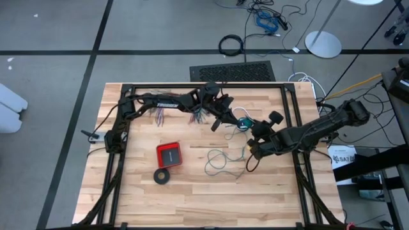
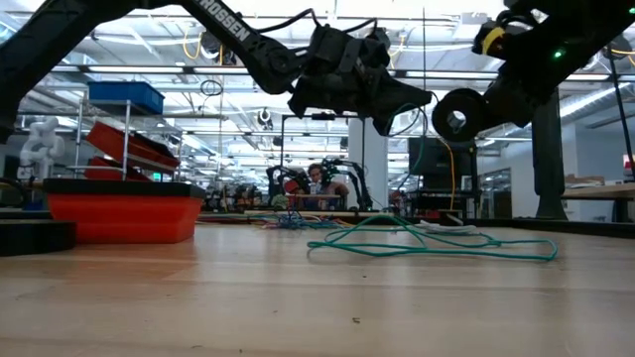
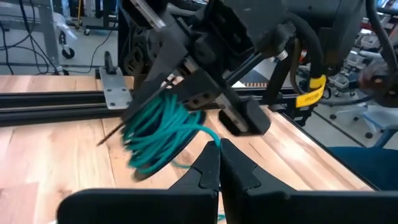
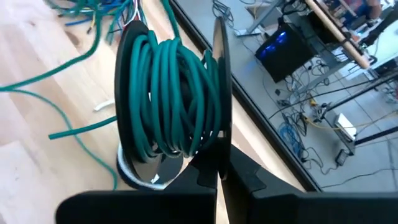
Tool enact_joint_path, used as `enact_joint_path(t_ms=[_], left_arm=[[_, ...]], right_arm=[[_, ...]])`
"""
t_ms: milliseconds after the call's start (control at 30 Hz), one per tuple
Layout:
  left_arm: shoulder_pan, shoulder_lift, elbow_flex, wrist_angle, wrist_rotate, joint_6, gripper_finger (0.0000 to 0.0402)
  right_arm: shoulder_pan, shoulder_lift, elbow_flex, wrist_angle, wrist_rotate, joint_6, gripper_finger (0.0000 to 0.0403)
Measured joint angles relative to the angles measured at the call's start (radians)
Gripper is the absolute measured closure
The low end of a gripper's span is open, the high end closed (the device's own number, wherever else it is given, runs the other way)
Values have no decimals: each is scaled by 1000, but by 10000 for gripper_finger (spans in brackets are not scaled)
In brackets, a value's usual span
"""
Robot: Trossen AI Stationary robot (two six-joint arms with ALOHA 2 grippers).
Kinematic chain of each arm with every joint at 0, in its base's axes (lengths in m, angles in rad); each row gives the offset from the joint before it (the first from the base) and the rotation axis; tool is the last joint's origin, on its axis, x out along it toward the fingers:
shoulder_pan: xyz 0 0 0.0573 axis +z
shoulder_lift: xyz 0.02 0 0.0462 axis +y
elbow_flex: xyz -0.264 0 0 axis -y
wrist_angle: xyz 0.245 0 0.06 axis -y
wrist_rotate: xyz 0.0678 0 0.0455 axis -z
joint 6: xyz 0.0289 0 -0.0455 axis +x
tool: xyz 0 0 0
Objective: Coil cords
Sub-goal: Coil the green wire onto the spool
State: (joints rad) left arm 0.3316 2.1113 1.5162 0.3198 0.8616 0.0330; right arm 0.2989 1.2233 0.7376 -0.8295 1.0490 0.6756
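The teal-green wire [image 4: 171, 93], partly wound into a coil, sits pinched in the right pincer [image 4: 214, 165], its loops standing upright just ahead of the pressed-together fingers. The left pincer [image 3: 219, 163], also pressed together with the wire's strand running to its tips, hangs just beside the coil. The loose remainder trails across the counter [image 1: 192, 191] toward its front edge, near the red box [image 1: 169, 154].
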Motion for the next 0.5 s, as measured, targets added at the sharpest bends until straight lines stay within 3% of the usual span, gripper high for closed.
enact_joint_path(t_ms=[200, 500], left_arm=[[-23, 0, 0, -6, -44, -19, 401], [-53, -1, -1, 25, -154, -53, 381]], right_arm=[[-31, 40, 0, 35, 77, 22, 403], [-60, 119, 0, 137, 93, 13, 403]])
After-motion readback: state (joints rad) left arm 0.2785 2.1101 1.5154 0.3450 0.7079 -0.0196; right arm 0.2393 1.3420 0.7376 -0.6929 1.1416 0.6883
